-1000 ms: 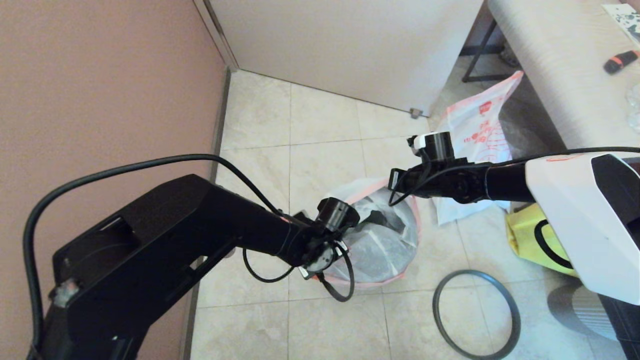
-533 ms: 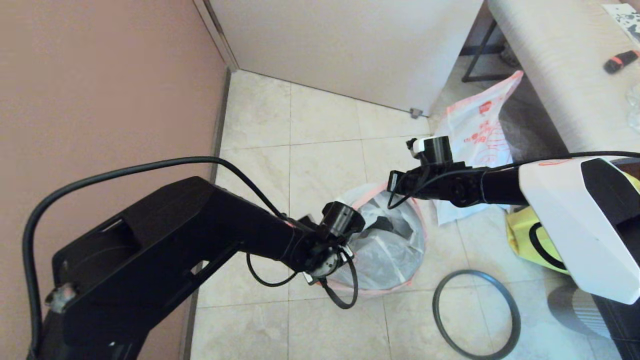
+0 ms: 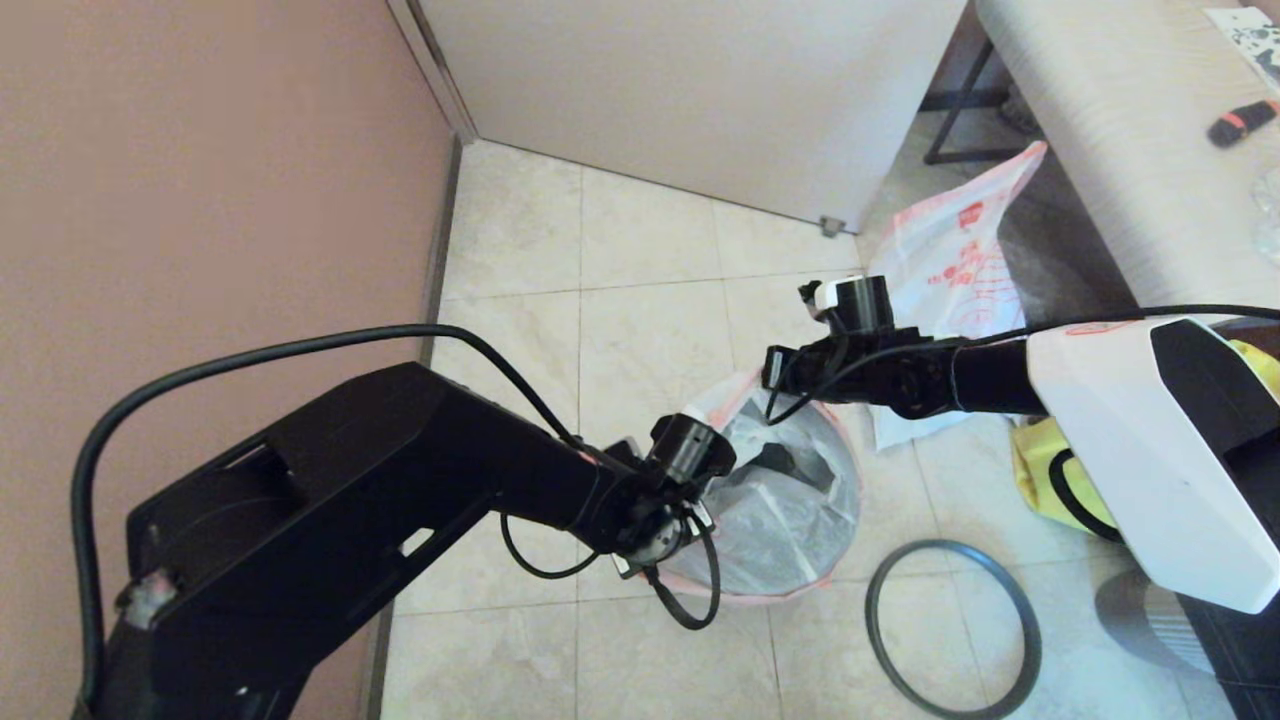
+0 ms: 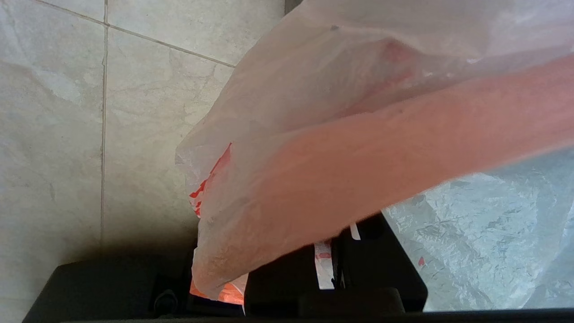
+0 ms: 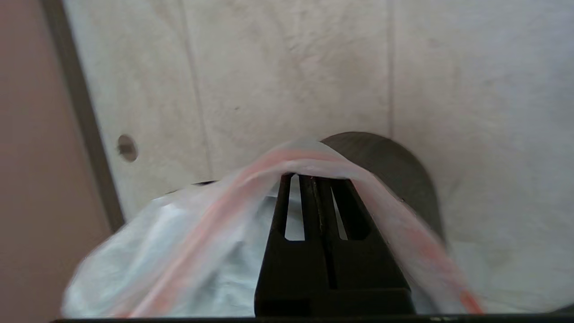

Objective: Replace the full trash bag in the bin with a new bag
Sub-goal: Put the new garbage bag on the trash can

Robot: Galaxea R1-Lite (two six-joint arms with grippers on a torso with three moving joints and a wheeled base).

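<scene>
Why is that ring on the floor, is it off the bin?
Off. The grey hoop lies flat on the floor tiles, beside the bin with the full trash bag, not around it.

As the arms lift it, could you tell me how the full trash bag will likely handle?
The full trash bag is thin film, so its pink rim will probably stretch where the right gripper pinches it. Bulky contents suggest it sags. It may drag against the bin.

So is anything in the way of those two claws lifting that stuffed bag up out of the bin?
Nothing visible. The right claw pinches the full trash bag at its pink rim, the left claw is at its near rim, and the hoop lies aside.
</scene>
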